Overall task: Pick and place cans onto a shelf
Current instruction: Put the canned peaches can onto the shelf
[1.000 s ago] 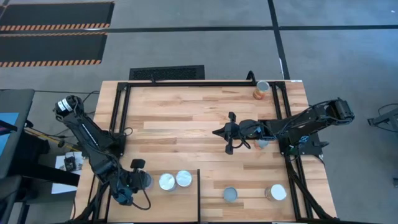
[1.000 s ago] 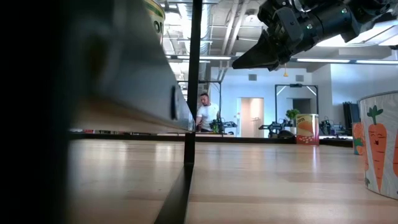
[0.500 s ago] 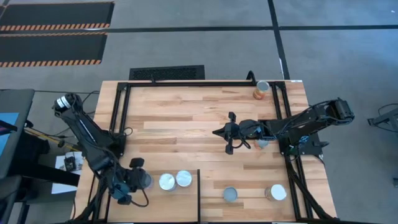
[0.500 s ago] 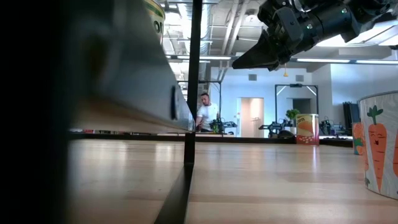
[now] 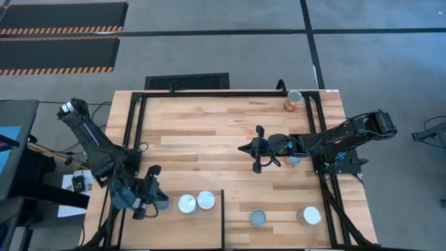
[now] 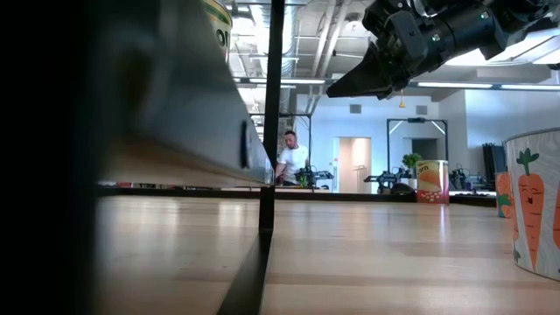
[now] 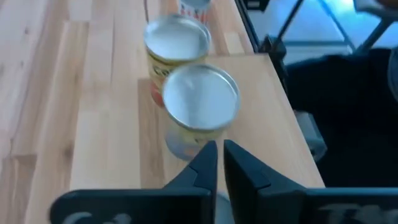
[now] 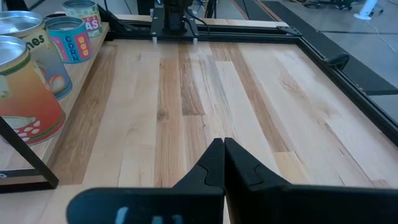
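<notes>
Left claw [image 5: 152, 187], dark two-fingered, is sitting at the lower left of the high view with its fingers [image 7: 205, 163] pressed together and holding nothing. It is hovering just beside a row of three small silver-topped tin cans [image 5: 188, 203] standing on the smooth pale wooden shelf [image 5: 209, 222] edged with thin black bars. In the left wrist view the nearest can [image 7: 200, 99] is showing a shiny round top, with a second, yellowish-labelled can [image 7: 176, 42] touching it behind.

Lower right of the high view: two more cans [image 5: 258, 218] are standing on the desk, right of the shelf.

Right claw [image 5: 252, 149] is hanging over the middle of the striped plank desk [image 5: 202, 132], fingers together and empty. Another can [image 5: 295, 160] is sitting partly hidden under the right arm.

Upper right of the high view: an orange-labelled can [image 5: 293, 102] is standing near the desk's far corner.

Low view: a person [image 6: 290, 159] is showing in the room beyond.
</notes>
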`<move>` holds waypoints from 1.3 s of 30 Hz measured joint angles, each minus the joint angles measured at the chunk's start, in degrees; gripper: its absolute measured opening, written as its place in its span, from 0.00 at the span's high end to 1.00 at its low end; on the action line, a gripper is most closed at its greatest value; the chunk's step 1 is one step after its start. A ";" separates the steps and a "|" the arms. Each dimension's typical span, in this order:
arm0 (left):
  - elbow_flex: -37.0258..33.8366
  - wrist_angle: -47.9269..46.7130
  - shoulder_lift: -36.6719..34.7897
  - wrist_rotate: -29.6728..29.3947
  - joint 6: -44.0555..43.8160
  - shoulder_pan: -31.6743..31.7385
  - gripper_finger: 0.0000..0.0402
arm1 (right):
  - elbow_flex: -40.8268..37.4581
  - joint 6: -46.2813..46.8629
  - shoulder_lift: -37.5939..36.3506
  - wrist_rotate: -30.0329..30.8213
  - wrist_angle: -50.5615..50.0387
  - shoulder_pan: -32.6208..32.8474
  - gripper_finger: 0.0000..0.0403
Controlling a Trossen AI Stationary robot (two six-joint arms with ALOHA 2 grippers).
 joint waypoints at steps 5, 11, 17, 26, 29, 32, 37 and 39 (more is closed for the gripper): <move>-5.56 8.33 -4.10 3.38 6.59 4.97 0.99 | 0.00 -0.17 0.00 -0.07 -0.02 0.00 0.97; -13.39 20.50 -8.30 8.88 16.45 13.77 1.00 | 0.00 -1.55 0.00 -0.13 1.34 0.04 0.97; -21.42 34.20 -11.19 15.06 23.93 22.91 1.00 | 0.00 -2.81 0.00 -2.78 7.16 0.61 0.97; -31.28 53.25 -12.49 15.65 29.80 31.00 1.00 | 0.06 -3.67 -0.49 -0.73 7.61 6.46 0.99; -33.55 58.09 -12.49 14.71 30.21 32.59 1.00 | 2.54 1.88 -1.90 4.13 -2.61 9.08 0.99; -35.29 60.40 -12.51 11.06 29.66 33.79 1.00 | 6.91 9.05 -2.93 6.71 -15.88 11.77 0.99; -35.96 60.34 -12.48 5.00 28.90 34.64 1.00 | 15.35 20.90 -2.69 7.52 -35.33 16.66 0.98; -35.96 60.38 -12.48 4.06 29.33 34.71 1.00 | 18.18 26.41 -2.00 7.45 -42.69 18.56 0.98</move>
